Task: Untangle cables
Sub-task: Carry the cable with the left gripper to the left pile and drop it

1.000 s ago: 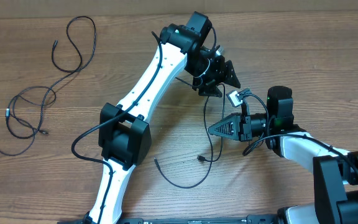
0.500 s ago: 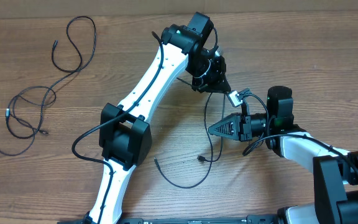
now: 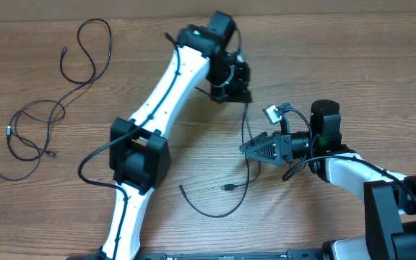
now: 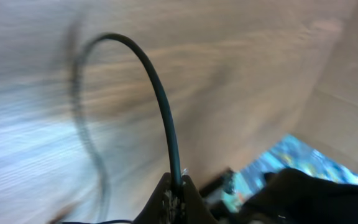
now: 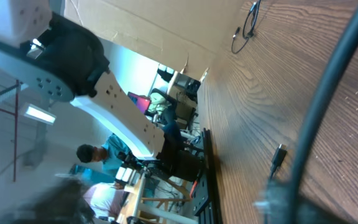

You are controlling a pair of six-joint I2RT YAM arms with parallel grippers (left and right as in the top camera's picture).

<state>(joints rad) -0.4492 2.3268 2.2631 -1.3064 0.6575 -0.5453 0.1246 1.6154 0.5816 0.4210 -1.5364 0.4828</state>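
One thin black cable hangs from my left gripper, which is shut on it. The left wrist view shows that cable pinched between the fingertips and arching up and away. It runs down past the tip of my right gripper and loops over the table to a plug end. The right gripper is open, and the cable crosses close in front of it without being gripped. Two more cables lie at the far left, a looped one and a tangled one.
The left arm's white links and black elbow joint stretch diagonally across the middle of the table. The right arm comes in from the lower right. A small white-tagged connector sits above the right wrist.
My left gripper shut on the cable and pulled it up and left. The right gripper opened off the cable. The plug end on the table slid slightly left.
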